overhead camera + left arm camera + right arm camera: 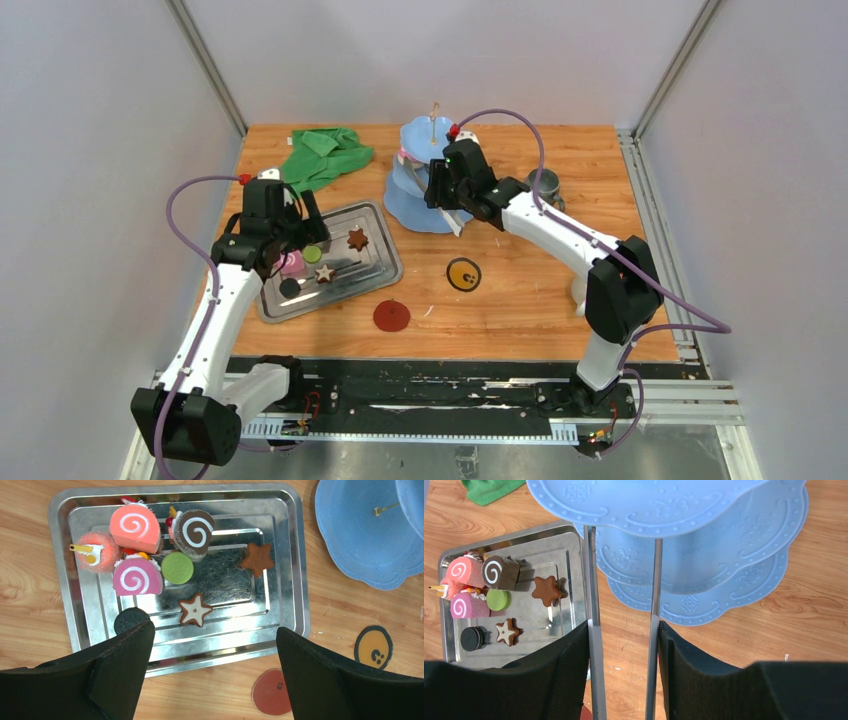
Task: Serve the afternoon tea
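Several toy sweets lie on the steel tray (295, 580): a pink swirl roll (135, 527), a brown swirl roll (194, 528), a green disc (177, 568), a brown star (257, 559), an iced star (195, 609) and a black disc (129, 619). My left gripper (212, 645) hangs open and empty above the tray's near rim. My right gripper (623, 650) is shut on metal tongs (592, 605), beside the blue tiered stand (704, 555). The tongs' tips are hidden under an upper tier. A grey-green mug (545, 187) stands behind the right arm.
A green cloth (325, 155) lies bunched at the back left. A red round coaster (392, 315) and a yellow one (463, 274) lie flat on the wood between the tray and the right arm. Grey walls enclose the table.
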Available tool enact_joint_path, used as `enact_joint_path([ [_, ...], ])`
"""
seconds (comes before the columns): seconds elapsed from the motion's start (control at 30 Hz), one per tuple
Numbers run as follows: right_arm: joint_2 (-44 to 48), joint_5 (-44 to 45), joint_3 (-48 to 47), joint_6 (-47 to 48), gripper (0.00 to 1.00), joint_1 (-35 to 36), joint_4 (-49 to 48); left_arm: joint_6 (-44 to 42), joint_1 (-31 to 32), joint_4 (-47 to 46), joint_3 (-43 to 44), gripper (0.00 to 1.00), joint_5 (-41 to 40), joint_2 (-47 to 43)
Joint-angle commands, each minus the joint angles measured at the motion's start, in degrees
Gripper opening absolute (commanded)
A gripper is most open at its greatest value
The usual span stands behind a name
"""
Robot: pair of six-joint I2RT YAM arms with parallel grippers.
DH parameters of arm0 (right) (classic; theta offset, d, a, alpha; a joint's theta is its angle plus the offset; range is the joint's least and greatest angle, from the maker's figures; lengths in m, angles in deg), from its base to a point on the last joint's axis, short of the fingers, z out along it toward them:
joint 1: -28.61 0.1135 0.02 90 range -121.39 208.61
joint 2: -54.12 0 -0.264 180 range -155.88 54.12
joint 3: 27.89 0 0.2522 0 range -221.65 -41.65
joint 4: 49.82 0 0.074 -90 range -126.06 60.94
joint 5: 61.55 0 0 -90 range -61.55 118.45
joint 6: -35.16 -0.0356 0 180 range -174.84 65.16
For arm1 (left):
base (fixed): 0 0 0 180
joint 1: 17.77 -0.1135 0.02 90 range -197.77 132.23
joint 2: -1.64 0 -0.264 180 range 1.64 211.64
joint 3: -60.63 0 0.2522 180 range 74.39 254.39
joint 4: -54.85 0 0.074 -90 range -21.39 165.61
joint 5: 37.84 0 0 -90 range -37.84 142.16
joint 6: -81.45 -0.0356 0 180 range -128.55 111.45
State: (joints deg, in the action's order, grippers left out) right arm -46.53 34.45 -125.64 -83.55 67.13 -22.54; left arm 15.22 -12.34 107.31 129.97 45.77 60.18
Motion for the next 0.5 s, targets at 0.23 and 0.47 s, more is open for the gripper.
enact_joint_path([
  [0.23, 2.44, -0.87, 1.22, -0.70, 0.51, -0.65, -2.71, -0.74, -0.42, -1.09, -0.20, 0.96, 0.29, -1.07],
  [0.47, 7.03, -1.22, 4.25, -0.91, 0.51, -0.66, -2.71, -0.90, -0.42, -0.84, -0.04, 0.96, 0.07, -1.32],
])
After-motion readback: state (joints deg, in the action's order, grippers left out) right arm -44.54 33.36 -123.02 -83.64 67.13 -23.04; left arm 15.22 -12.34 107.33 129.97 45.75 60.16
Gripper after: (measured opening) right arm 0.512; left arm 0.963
